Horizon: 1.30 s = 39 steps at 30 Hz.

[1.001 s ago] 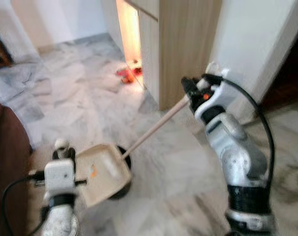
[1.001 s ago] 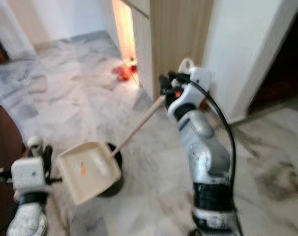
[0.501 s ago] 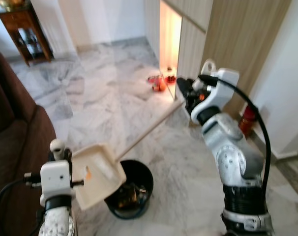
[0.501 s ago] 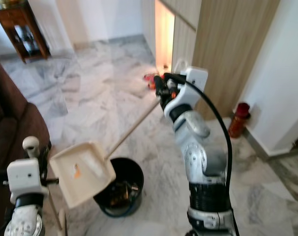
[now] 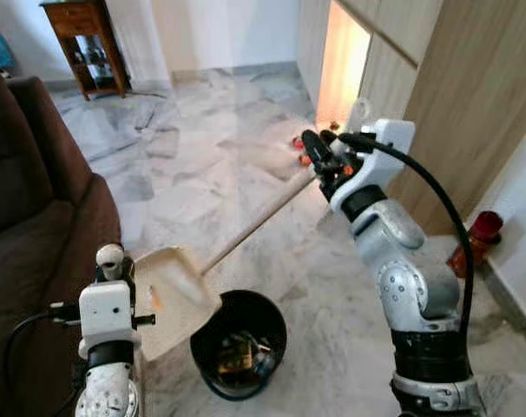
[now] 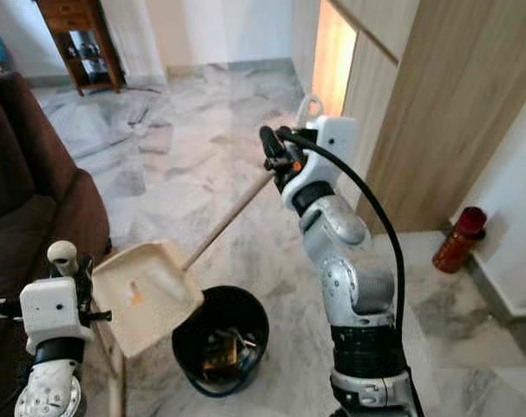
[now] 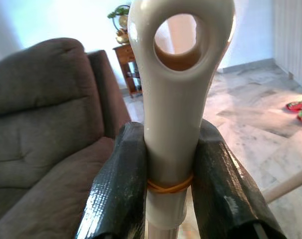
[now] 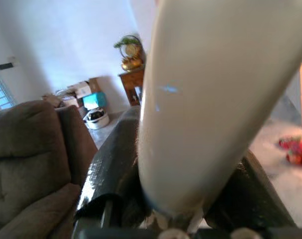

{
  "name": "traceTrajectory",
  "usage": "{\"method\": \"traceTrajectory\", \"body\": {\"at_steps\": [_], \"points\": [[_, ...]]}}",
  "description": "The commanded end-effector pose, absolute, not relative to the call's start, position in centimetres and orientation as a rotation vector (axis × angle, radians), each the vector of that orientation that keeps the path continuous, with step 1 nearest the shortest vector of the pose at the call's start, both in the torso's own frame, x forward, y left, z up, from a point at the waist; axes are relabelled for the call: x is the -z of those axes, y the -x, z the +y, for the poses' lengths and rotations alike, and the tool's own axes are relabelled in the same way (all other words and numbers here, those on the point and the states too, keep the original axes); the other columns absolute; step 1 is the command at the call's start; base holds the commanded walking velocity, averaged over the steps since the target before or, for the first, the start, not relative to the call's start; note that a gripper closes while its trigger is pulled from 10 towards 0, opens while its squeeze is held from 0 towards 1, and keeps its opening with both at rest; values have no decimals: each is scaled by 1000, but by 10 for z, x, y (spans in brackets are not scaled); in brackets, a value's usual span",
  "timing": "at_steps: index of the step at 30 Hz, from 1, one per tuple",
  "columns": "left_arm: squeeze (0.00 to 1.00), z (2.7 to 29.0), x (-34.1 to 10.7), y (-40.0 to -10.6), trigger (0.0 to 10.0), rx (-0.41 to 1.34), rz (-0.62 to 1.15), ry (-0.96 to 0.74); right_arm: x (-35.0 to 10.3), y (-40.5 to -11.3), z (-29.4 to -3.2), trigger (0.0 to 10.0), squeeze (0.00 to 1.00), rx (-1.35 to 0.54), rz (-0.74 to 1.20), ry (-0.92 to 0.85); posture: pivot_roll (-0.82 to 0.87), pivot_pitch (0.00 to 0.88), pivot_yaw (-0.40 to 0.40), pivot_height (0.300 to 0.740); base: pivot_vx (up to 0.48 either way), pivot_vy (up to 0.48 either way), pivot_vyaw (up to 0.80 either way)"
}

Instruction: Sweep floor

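A cream dustpan (image 5: 172, 295) on a long pale handle (image 5: 254, 226) hangs tilted over the left rim of a black bin (image 5: 239, 343) holding some rubbish. A small orange scrap (image 6: 134, 295) lies in the pan. My right gripper (image 5: 319, 161) is shut on the upper end of that handle, seen thick and close in the right wrist view (image 8: 201, 99). Low on the left, my left gripper (image 7: 168, 189) is shut on a cream broom handle (image 7: 173, 99) with a hanging hole at its top; its fingers (image 7: 118, 189) clamp it just above an orange rubber band.
A brown sofa (image 5: 29, 217) fills the left side, close to my left arm. A wooden cabinet (image 5: 471, 87) stands on the right with a red bottle (image 5: 473, 243) at its foot. Red and orange items (image 5: 302, 149) lie on the marble floor by the lit gap. A wooden side table (image 5: 81, 35) stands far back.
The view has turned a little, bringing more of the sofa, the bin and the red bottle into sight. Both grippers keep their holds; the dustpan still hangs over the bin's rim.
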<state>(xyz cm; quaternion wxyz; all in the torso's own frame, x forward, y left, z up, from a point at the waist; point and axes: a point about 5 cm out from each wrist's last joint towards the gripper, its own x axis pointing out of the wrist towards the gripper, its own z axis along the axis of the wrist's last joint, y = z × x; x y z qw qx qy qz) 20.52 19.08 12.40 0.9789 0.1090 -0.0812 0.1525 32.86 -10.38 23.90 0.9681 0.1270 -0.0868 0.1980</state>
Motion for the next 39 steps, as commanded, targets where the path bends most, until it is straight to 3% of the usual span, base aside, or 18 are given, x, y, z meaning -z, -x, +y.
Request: {"method": "traceTrajectory", "body": {"at_steps": [1,20,27,39], "points": [[0,191,-133,-205,10000,-310,-212,-225,-266,-319,-106,10000,0,-403,-337,-232,-215,24,67,740,0,0,0],[0,190,-132,-204,10000,-304,-207,-223,-259,-296,-89,10000,0,-546,-417,-28,-218,32,69,740,0,0,0],[0,190,-132,-205,10000,-303,-210,-221,-260,-286,-83,10000,0,-632,-499,112,-220,33,68,740,0,0,0],[0,189,-133,-205,10000,-301,-215,-216,-254,-264,-66,10000,0,-807,-567,207,-223,34,70,740,0,0,0]]}}
